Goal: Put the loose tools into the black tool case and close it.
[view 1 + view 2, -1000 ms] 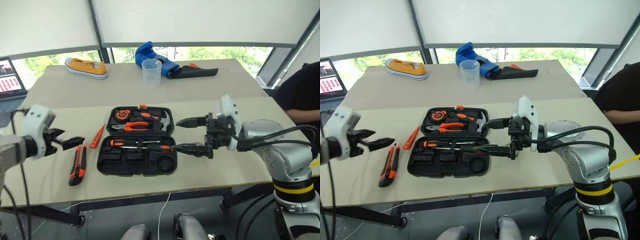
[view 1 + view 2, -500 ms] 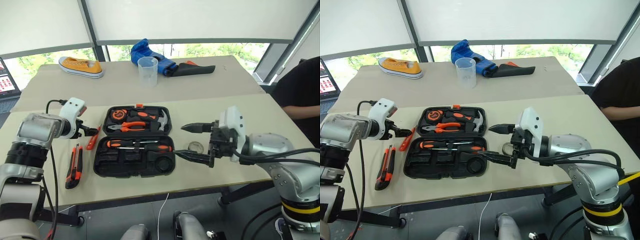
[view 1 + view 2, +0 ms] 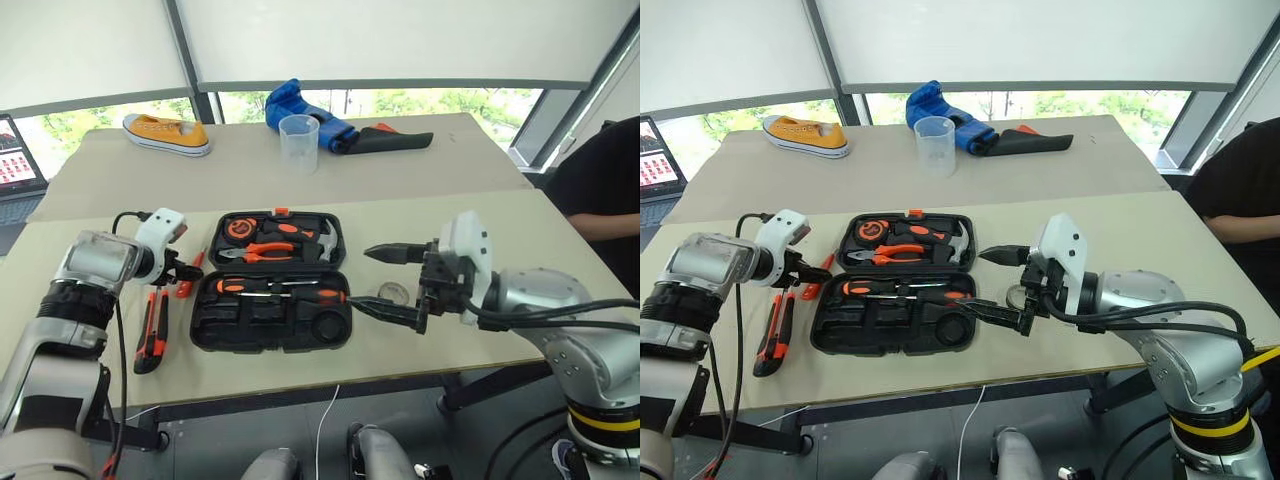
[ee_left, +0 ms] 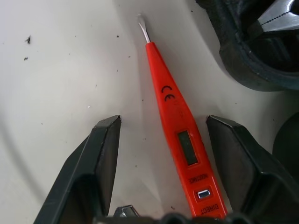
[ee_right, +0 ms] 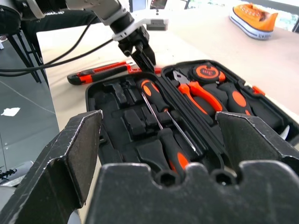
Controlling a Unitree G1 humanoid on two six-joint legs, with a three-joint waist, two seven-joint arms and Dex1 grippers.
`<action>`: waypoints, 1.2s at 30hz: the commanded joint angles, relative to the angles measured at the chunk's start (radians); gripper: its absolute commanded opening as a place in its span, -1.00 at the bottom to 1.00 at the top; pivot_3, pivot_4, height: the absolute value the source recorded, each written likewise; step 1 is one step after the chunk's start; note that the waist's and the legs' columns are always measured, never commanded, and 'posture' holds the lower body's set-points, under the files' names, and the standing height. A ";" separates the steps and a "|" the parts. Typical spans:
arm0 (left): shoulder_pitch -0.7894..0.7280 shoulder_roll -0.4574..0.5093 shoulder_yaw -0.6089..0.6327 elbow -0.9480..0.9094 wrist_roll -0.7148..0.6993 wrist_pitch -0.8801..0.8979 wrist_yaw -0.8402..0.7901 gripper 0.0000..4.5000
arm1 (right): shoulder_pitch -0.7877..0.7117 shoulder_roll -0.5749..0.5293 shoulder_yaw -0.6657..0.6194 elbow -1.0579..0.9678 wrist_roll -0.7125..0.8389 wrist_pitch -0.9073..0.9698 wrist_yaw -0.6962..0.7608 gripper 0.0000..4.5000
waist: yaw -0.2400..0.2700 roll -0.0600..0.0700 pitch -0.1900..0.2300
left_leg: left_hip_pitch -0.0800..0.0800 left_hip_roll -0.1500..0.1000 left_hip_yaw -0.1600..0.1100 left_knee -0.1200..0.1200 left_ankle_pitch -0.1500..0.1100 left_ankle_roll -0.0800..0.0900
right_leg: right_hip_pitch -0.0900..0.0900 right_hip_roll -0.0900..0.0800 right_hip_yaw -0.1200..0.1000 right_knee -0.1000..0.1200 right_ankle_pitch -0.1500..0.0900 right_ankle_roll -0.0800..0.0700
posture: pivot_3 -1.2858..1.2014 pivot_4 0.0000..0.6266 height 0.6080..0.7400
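Orange slim screwdriver (image 4: 180, 135) lies on the tabletop (image 3: 120, 180) at left of frame, between the parted fingers of the left gripper (image 3: 185, 271), beside the open black case (image 3: 270, 322). Right gripper (image 3: 385, 282) hangs spread wide at right centre, empty.

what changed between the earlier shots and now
The left tool came in from the table's left edge and down over the small orange screwdriver, its fingers now straddling it, apart from its sides. The right tool stayed open beside the black tool case. The utility knife, the tape roll and the tools in the case kept their places.
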 commanded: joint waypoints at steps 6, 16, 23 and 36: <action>-0.016 -0.001 0.013 0.061 0.062 -0.021 0.014 -0.81 | -0.041 -0.057 -0.040 -0.005 0.053 0.002 0.036 1.00 | 0.002 0.000 0.000 | 0.001 0.001 0.001 0.000 0.000 0.000 | 0.000 0.000 0.001 0.001 0.000 0.000 | 0.03 -0.52 0.75; -0.082 0.135 0.073 -0.161 -0.031 -0.289 -0.318 -0.81 | 0.027 -0.209 -0.098 -0.006 0.157 0.066 0.135 1.00 | 0.003 -0.002 0.000 | -0.009 0.002 -0.001 0.002 0.000 0.000 | -0.005 0.000 -0.001 0.001 0.001 -0.001 | 0.03 -0.52 0.75; 0.065 0.206 0.025 -0.490 -0.125 -0.427 -0.646 -0.81 | 0.046 -0.214 -0.091 -0.028 0.161 0.055 0.099 1.00 | 0.010 -0.002 0.000 | -0.012 0.000 -0.001 0.004 -0.001 0.002 | -0.006 -0.003 -0.006 -0.001 0.002 0.001 | 0.03 -0.52 0.75; 0.023 0.049 -0.144 -0.314 0.087 -0.648 -0.692 -0.81 | 0.128 -0.178 -0.129 -0.117 0.207 0.061 -0.036 1.00 | 0.021 -0.002 0.001 | -0.012 0.002 0.000 0.013 -0.002 0.004 | -0.003 0.000 -0.001 0.000 0.003 0.000 | 0.03 -0.52 0.75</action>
